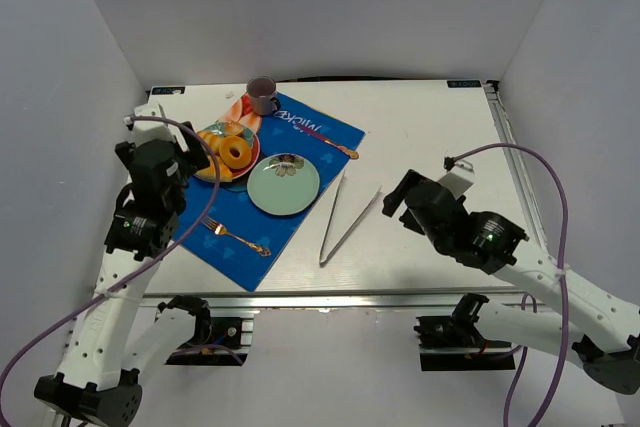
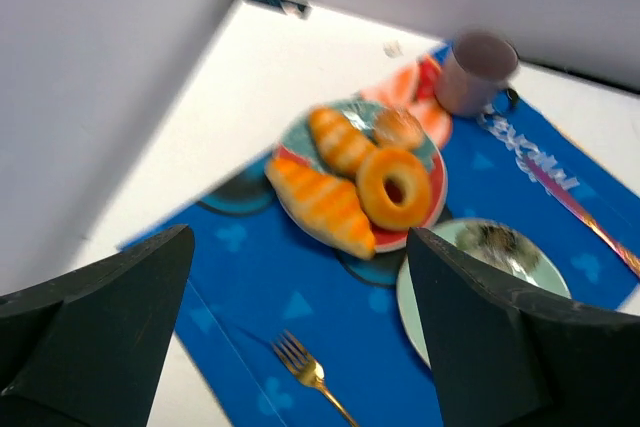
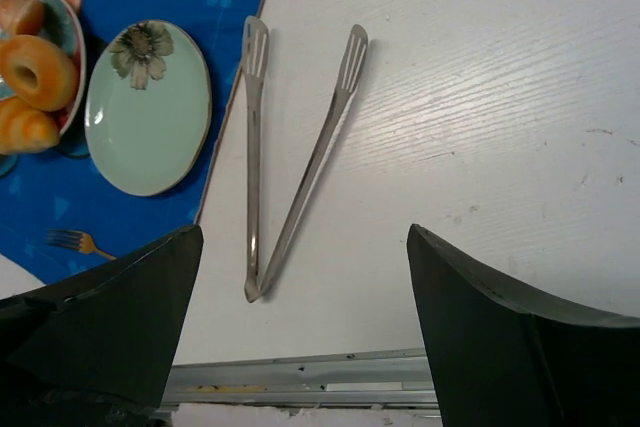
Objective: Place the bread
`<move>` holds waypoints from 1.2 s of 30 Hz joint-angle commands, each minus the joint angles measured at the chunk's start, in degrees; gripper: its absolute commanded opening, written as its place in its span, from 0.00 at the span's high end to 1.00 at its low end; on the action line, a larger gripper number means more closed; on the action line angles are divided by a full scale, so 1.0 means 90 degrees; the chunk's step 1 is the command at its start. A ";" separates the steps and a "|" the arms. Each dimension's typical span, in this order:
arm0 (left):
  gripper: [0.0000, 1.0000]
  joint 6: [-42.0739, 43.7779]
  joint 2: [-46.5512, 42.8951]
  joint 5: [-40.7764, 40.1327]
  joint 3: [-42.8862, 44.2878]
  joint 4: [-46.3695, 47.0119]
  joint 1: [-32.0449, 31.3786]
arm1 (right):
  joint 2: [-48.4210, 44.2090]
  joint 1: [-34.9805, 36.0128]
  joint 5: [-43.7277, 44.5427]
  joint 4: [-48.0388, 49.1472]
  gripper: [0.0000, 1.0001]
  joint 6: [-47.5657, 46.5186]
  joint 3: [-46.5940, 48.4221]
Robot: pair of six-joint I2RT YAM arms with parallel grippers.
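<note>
Plainly the left gripper hangs wide open and empty just short of the red plate, likely lining up on the bread lying on it beside the doughnut. The right gripper, equally wide and empty, moves well apart from that plate, near the tongs.

We find one text: white lettering on the blue placemat, beside the mug; slightly tilted, seemingly "MICKEY".

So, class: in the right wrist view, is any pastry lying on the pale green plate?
No, the pale green plate bears only its painted flower.
</note>
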 commanded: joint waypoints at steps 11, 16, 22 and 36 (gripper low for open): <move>0.02 0.0805 -0.0234 -0.1024 0.1191 -0.0109 -0.0029 | 0.0943 -0.0289 -0.0551 0.1595 0.11 -0.0098 -0.0920; 0.02 0.0677 -0.0381 -0.0682 0.0779 -0.0089 -0.0029 | 0.3278 -0.0231 -0.0962 0.0648 0.11 0.0302 0.0379; 0.02 0.0726 -0.0430 -0.0672 0.0603 -0.0187 -0.0039 | 0.4373 -0.0113 -0.1147 0.0900 0.11 0.0771 0.0829; 0.02 0.0482 -0.0703 -0.0388 0.0105 -0.0148 -0.0039 | 0.5272 0.0248 -0.1411 0.1106 0.11 0.0810 0.1425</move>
